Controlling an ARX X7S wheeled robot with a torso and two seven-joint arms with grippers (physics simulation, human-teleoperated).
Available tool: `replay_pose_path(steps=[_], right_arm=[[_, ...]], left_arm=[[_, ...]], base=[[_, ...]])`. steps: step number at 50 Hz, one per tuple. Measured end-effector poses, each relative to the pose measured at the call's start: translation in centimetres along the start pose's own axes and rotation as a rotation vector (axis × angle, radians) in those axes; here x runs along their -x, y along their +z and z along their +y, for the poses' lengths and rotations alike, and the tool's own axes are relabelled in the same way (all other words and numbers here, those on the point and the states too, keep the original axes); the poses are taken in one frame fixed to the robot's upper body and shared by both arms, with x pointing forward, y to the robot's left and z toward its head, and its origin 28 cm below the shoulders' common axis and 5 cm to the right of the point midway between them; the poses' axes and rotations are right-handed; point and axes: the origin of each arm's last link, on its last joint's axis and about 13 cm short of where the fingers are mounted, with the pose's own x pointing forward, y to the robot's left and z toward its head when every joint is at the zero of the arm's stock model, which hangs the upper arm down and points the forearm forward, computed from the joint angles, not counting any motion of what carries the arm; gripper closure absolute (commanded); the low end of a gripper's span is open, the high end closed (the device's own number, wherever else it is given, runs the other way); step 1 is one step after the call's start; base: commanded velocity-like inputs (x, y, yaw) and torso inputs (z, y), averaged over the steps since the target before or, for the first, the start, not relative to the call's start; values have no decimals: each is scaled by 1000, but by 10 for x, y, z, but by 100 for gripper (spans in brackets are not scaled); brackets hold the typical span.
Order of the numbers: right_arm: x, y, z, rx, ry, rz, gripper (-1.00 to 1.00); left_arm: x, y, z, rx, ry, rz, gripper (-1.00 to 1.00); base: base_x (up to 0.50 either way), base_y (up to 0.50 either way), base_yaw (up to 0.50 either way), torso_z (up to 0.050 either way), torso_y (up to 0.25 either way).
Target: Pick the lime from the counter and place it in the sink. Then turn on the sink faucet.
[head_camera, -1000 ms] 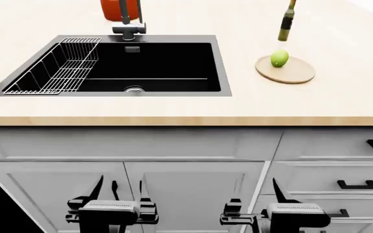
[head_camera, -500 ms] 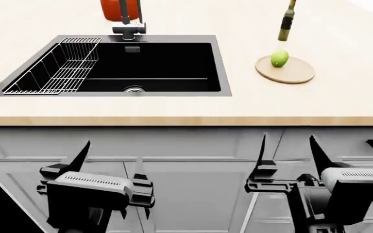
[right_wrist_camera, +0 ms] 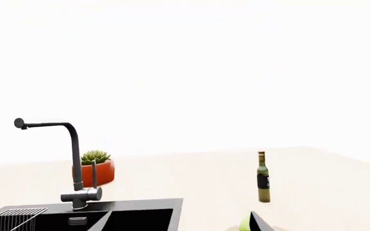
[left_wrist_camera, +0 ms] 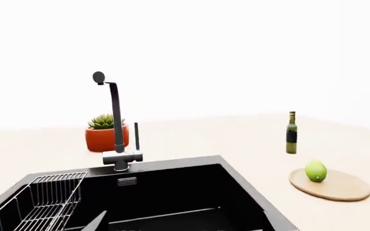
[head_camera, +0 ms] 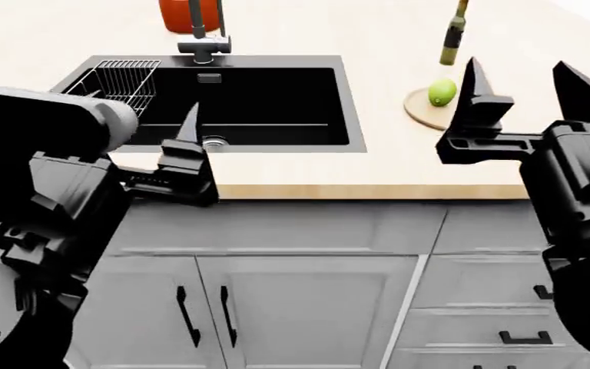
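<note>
Raised both arms to counter (head_camera: 306, 173) height; right gripper (head_camera: 528, 84) open, nearing lime (head_camera: 442, 92) on board (head_camera: 418, 111). Left gripper (head_camera: 177, 150) state unclear. Grasp pending.

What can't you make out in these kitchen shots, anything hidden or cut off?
- Lime: right wrist view, cut by the frame edge and a gripper finger.
- Round board: head view, mostly hidden behind the right gripper.
- Left gripper: head view, only one finger shows; the arm hides the rest.
- Sink faucet spout: head view, cut off by the frame edge.
- Sink drain: left wrist view, out of frame.
</note>
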Motion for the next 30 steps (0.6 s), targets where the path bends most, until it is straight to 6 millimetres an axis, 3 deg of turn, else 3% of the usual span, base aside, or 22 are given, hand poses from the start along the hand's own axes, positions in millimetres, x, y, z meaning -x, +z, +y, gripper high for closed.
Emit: replay_pose_path(steps=[6,18,30], right_arm=[[-15,19,-1,-2,12,-14,-100],[-35,53,2,-5,43,-45,-100],[-45,76,4,-5,48,-75,-100]], left_arm=[[-8,21,6,-12,-4,-18,-100],[-21,56,12,-32,-1,-57,-100],[-30,77,15,-20,11,-76,-100]], base=[[0,0,0,0,0],[0,-500,0,0,0],[0,0,0,50,0]])
